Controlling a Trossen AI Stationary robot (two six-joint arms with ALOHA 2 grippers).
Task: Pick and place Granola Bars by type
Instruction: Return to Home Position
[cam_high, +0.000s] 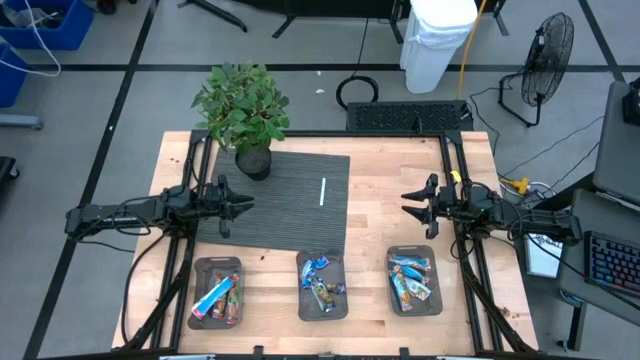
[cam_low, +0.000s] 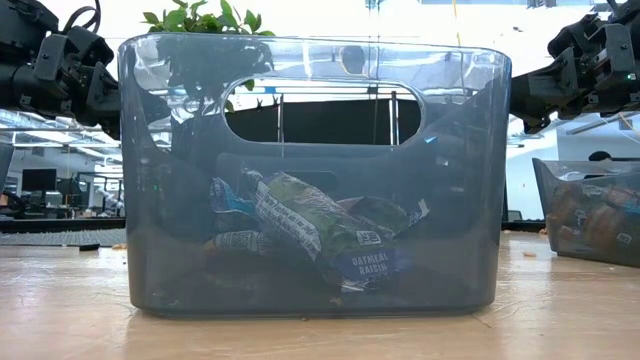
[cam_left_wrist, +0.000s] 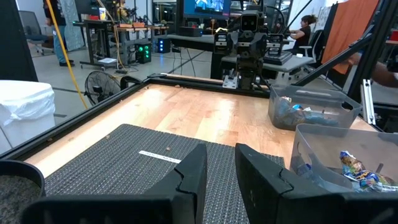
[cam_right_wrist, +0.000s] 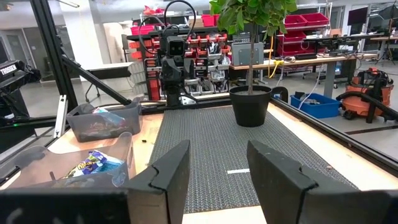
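Both arms are above the desk (cam_high: 400, 160), one at each side, facing each other across it.

Left hand (cam_high: 248, 205) hangs over the left edge of the dark ribbed mat (cam_high: 290, 190). Its fingers are parted by a narrow gap with nothing between them.

Right hand (cam_high: 405, 207) hangs over bare wood to the right of the mat. Its fingers are parted wider, and it is also empty.

The granola bars (cam_high: 322, 283) are all in three clear bins in a row along the near edge of the desk – none lie loose on the wood or the mat.
- Left bin (cam_high: 218, 260): red and multicoloured wrappers.
- Middle bin (cam_high: 322, 317): blue-and-white wrappers mixed with darker ones. The low view looks straight through its wall and shows a green-and-blue wrapper marked "OATMEAL RAISIN" lying tilted on the heap.
- Right bin (cam_high: 414, 249): mostly blue wrappers.

Both hands are well apart from the bins – they sit farther back on the desk and higher.

A potted plant (cam_high: 243, 105) stands at the mat's far left corner. A short white strip (cam_high: 323, 191) lies on the mat near its right edge.
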